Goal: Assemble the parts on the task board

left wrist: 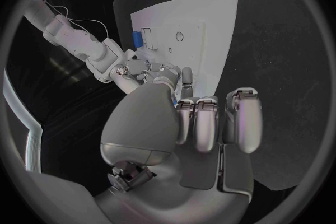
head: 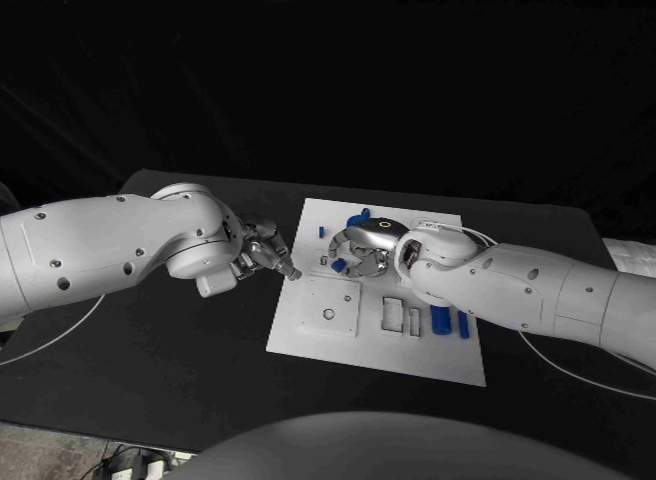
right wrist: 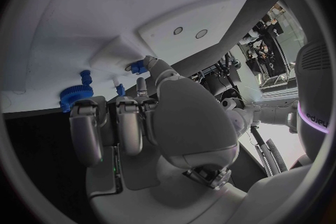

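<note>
Fingers (right wrist: 150, 63) of the right hand (head: 360, 247) hover by a small blue part (right wrist: 138, 68) on the white task board (head: 321, 340), which lies mid-table. Beside them on the board stand a blue gear (right wrist: 72, 95) and a blue peg (right wrist: 120, 89). At the board's 9 o'clock edge the left hand (head: 266, 252) hovers over the black table (head: 155, 370), fingers curled in, holding nothing. Two blue blocks (head: 442, 319) lie toward the board's 4 o'clock.
</note>
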You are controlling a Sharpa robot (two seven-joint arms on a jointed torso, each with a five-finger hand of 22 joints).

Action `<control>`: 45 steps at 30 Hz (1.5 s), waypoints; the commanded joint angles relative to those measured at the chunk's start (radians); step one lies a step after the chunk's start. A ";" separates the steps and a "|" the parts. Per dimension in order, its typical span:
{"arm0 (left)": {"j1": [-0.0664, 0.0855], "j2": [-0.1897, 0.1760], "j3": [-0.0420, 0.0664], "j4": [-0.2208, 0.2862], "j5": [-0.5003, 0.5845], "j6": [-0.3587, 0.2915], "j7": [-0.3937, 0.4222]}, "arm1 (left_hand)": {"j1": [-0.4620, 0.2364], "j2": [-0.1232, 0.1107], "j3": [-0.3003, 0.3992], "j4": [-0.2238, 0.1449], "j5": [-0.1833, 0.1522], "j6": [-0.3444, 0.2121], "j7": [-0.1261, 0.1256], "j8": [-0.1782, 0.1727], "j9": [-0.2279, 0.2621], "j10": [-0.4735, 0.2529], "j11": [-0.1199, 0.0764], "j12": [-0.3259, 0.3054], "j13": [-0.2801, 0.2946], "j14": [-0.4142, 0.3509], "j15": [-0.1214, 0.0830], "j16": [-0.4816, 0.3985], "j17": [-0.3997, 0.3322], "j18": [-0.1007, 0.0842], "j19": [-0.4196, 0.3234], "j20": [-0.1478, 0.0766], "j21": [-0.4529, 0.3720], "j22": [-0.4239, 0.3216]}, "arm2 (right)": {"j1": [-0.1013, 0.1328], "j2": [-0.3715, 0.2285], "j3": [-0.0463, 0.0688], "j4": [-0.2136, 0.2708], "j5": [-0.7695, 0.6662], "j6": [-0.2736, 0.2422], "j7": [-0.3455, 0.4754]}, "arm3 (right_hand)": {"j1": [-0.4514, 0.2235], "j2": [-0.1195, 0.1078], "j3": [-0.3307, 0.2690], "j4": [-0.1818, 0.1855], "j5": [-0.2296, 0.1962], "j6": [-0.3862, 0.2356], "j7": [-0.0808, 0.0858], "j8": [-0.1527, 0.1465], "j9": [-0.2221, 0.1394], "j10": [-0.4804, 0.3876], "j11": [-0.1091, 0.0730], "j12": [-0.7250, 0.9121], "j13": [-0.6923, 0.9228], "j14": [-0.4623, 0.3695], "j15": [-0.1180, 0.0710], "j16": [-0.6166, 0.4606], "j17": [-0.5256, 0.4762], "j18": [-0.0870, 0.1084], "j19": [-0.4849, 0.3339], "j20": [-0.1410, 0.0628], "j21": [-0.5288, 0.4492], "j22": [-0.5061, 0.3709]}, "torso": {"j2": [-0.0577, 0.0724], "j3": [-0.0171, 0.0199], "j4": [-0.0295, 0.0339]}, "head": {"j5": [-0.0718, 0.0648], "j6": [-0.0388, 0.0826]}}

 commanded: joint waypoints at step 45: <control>-0.002 0.060 -0.003 -0.042 0.066 -0.080 0.219 | 0.123 0.001 -0.007 0.031 0.081 -0.269 0.048 -0.188 -0.194 0.106 0.031 0.002 0.262 0.105 0.029 0.002 0.263 0.015 0.016 0.030 -0.080 0.214 | -0.030 -0.057 0.000 0.014 0.549 -0.113 0.218 | -0.053 0.022 0.083 0.016 0.012 0.099 0.011 0.129 0.101 0.106 0.002 0.003 0.263 0.106 0.006 0.003 0.263 0.004 0.055 0.002 -0.044 0.240 | -0.002 -0.0008 -0.0083 | 0.002 0.000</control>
